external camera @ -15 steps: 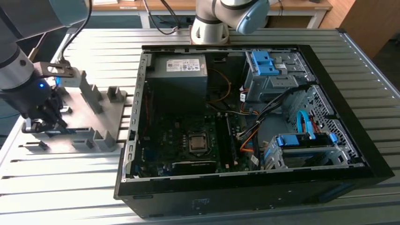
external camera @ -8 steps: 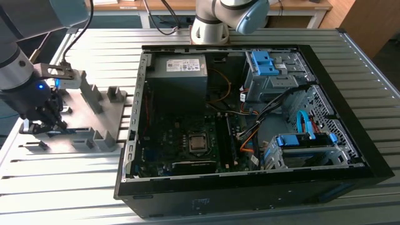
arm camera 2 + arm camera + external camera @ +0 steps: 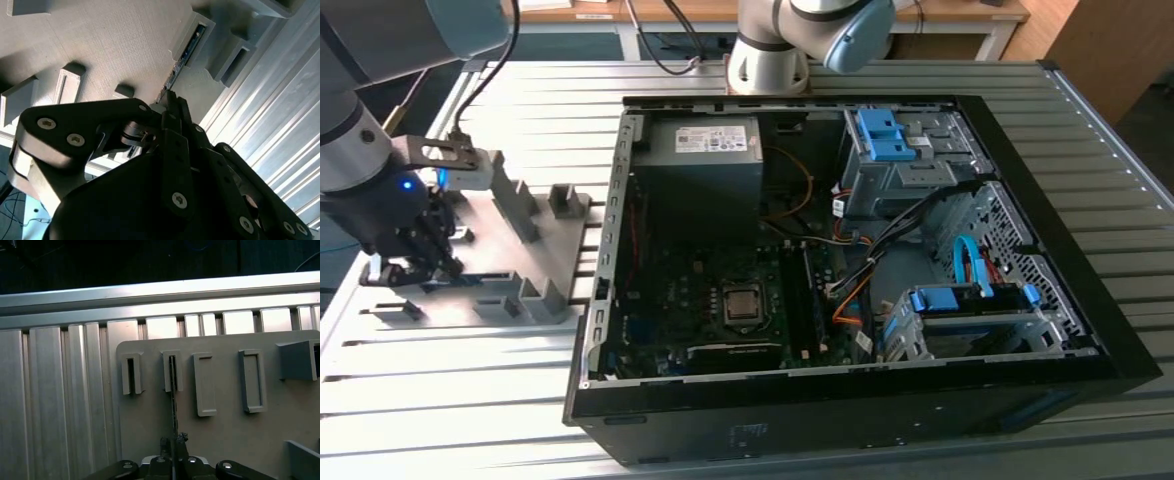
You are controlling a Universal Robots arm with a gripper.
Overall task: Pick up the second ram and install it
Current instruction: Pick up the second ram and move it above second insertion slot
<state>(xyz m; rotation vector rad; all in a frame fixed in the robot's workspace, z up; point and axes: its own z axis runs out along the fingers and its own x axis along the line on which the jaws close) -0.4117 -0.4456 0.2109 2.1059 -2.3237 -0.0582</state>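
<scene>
The claw (image 3: 173, 441) is clamped on the near end of the thin ram (image 3: 173, 405), which stands on its edge in the grey holder (image 3: 225, 440) near the desk's (image 3: 60, 390) edge, with its long axis running straight away from the claw into a slot (image 3: 166, 371).

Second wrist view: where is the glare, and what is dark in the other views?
Second wrist view: glare washes out the ribbed aluminium table slats; the black gripper, shut on the dark green memory stick, lies in shade. First wrist view: the background beyond the table is black. Exterior view: inside the black computer case it is dim.
</scene>
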